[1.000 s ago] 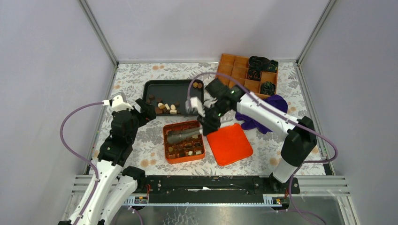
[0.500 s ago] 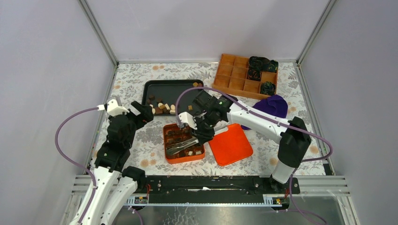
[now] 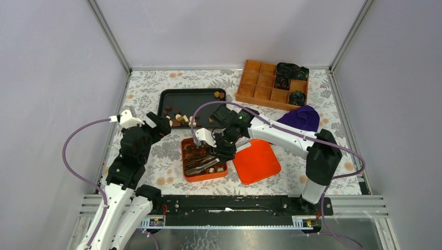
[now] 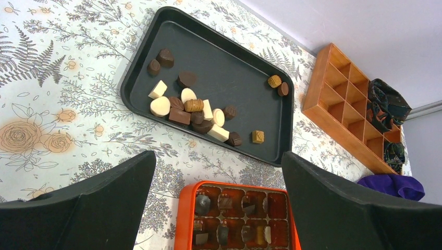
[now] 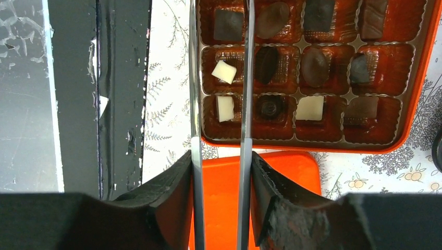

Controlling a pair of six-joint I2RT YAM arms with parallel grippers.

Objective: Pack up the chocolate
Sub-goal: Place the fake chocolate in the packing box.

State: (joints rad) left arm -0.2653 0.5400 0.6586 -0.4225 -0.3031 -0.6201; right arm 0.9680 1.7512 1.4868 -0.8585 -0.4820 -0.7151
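Loose chocolate [image 3: 180,117] [image 4: 193,109] in dark, tan and cream pieces lies in a black tray [image 3: 200,99] [image 4: 234,78]. More pieces fill the cells of an orange box [image 3: 184,159] [image 5: 417,104] [image 4: 185,219]. My right gripper [image 3: 218,148] [image 5: 221,161] is shut on grey metal tongs [image 3: 202,164] [image 5: 195,104]. The tong blades reach over the box's near-right cells, where two white pieces [image 5: 225,71] lie between them. My left gripper [image 3: 159,125] [image 4: 218,156] hangs open and holds nothing, above the table by the tray's near-left corner.
The orange lid [image 3: 256,161] [image 5: 281,172] lies flat right of the box. A wooden divided organiser [image 3: 260,86] with black-and-green bundles stands at the back right. A purple cloth [image 3: 299,119] lies in front of it. The black rail [image 5: 120,78] runs along the near edge.
My right arm moved a little lower over the orange box with the tongs, whose blades have spread slightly. The left arm shifted only slightly.
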